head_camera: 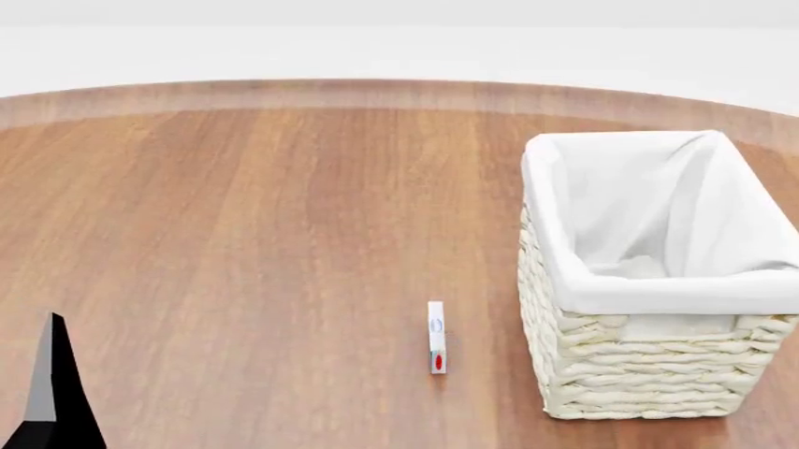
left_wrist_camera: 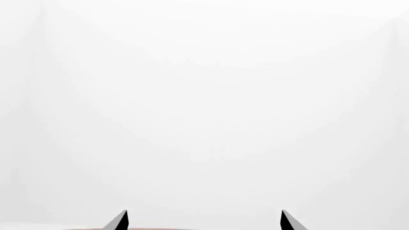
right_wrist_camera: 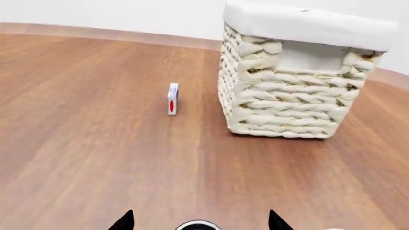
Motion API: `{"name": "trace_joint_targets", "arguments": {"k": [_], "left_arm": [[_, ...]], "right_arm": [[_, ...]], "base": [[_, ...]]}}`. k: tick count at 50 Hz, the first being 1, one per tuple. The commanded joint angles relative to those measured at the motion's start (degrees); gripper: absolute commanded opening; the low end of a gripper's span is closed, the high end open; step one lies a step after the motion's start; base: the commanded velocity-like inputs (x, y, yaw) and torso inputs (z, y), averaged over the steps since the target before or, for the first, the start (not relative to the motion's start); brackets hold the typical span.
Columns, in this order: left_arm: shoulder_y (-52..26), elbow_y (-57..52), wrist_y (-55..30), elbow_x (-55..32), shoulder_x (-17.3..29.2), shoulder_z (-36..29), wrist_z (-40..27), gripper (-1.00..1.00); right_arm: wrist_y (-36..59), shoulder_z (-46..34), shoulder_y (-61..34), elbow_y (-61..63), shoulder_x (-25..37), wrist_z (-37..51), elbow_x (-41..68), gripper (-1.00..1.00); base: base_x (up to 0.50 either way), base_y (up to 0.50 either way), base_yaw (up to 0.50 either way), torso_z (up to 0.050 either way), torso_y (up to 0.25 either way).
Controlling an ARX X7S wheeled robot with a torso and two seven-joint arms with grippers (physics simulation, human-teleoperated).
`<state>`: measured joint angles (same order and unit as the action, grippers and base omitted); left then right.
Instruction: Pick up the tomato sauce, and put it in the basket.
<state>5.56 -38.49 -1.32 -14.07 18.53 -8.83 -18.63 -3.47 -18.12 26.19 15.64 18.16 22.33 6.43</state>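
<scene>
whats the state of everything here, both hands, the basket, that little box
left hand: open, nothing between its fingers
right hand: open, fingers wide apart
basket: upright, only its lining shows inside
small white box: standing on edge, apart from the basket

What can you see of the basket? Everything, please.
The basket is a tall rectangular one, woven of thick cream-white rope, with a white cloth lining folded over its rim. The right wrist view shows a handle cut-out in its end wall. It stands upright on the wooden table, open side up. Nothing visible inside. No gripper touches it; a small white box stands apart beside it.
</scene>
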Motion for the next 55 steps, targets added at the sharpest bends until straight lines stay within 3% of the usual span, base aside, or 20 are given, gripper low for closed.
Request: {"name": "trace_joint_targets", "arguments": {"k": [1,55], "left_arm": [[-0.1,-0.2,-0.2,0.1,0.2,-0.3,-0.3,1.00],[0.0,-0.5,0.0,0.7,1.3,-1.3,-1.6,1.00]], "right_arm": [[-1.3,-0.3,-0.1,-2.6,-0.1,-0.2,0.9,1.00],[-7.7,-2.0,-3.2,-16.6,-2.0,-2.1,3.5,1.00]], "base": [[0.00,0.00,0.00,0.000,0.000],[0.00,0.00,0.00,0.000,0.000]]}}
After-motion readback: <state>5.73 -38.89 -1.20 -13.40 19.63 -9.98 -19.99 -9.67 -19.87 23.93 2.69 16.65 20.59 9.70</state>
